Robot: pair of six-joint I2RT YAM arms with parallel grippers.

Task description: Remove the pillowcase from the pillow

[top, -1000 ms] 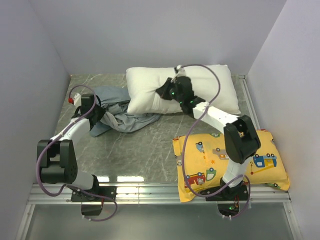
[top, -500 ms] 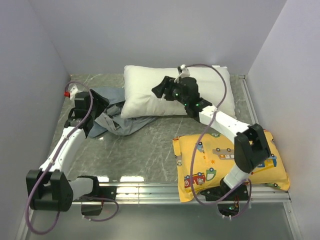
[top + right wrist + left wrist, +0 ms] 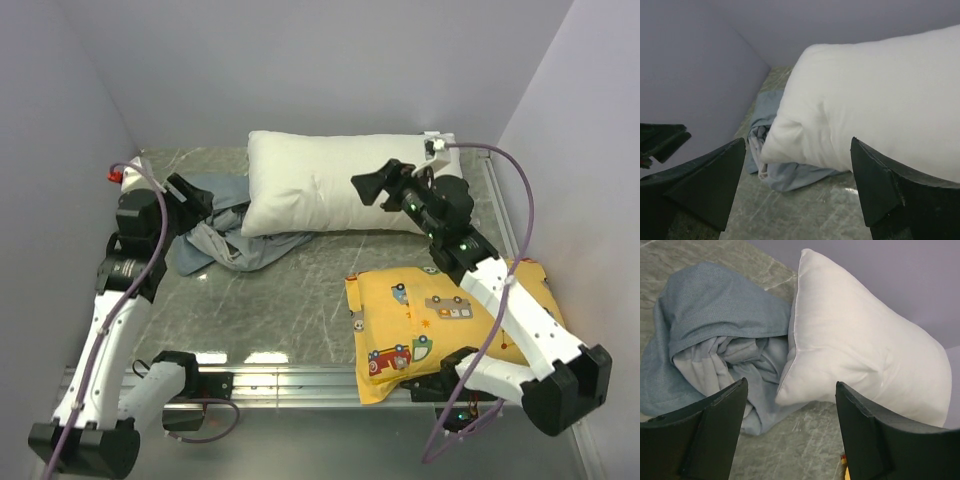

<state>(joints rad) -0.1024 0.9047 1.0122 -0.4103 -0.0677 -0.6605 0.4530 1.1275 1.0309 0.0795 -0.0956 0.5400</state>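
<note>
Pillowcase (image 3: 228, 230) lies crumpled on the far left of the grey marble counter (image 3: 300, 290), off the white pillow (image 3: 320, 190) and touching only its left end. The left hand (image 3: 188, 196) and the right hand (image 3: 372, 186) are both open and empty. The removal looks done, so next I think the arms need only to retreat. Pale lilac walls stand around.

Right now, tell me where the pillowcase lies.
Top view: the pillowcase lies crumpled at the back left of the table, partly tucked under the left end of the pillow.
</note>
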